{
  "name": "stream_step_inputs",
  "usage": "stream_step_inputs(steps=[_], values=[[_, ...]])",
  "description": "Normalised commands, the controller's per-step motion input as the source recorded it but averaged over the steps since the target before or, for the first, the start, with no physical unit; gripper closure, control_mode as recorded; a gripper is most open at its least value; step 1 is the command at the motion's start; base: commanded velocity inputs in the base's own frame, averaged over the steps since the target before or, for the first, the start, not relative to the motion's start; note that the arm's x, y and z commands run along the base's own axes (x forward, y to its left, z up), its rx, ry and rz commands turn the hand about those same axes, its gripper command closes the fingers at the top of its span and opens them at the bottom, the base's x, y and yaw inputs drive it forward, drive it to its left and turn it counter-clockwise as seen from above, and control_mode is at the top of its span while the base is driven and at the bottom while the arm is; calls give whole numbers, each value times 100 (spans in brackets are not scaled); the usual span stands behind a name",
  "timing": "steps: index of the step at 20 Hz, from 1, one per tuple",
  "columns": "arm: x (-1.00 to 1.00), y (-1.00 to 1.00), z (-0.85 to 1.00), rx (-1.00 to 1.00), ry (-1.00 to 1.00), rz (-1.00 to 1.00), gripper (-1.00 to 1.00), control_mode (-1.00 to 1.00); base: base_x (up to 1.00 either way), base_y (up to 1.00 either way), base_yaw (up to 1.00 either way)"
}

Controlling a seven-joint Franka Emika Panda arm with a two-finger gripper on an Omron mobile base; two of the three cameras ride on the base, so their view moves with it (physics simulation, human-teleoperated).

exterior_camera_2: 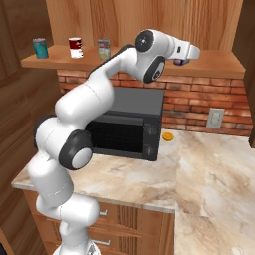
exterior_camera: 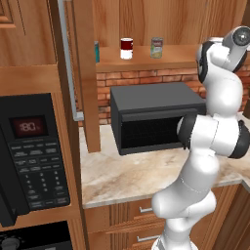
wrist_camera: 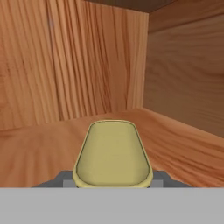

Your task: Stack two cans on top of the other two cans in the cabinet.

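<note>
Yellow can top (wrist_camera: pixel 113 153) between jaws, cabinet corner (wrist_camera: pixel 144 61)

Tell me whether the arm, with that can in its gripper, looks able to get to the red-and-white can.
Probably yes. The gripper holds the yellow-topped can at shelf height, and the red-and-white can stands further along; only the beige can stands between them.

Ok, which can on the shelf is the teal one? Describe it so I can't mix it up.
Start at the cabinet and its wooden shelf. Three cans stand in a row at the shelf's left end; the teal can is outermost, left of the red-and-white can and the greenish-beige can.
</note>
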Motion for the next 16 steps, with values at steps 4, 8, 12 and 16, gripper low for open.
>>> stream_step_inputs(steps=[4, 8, 12, 16], values=[[-23, 0, 0, 0, 0, 0, 100, -100, 0, 0, 0], [-22, 0, 0, 0, 0, 0, 100, -100, 0, 0, 0], [-24, 0, 0, 0, 0, 0, 100, -100, 0, 0, 0], [-24, 0, 0, 0, 0, 0, 100, -100, 0, 0, 0]])
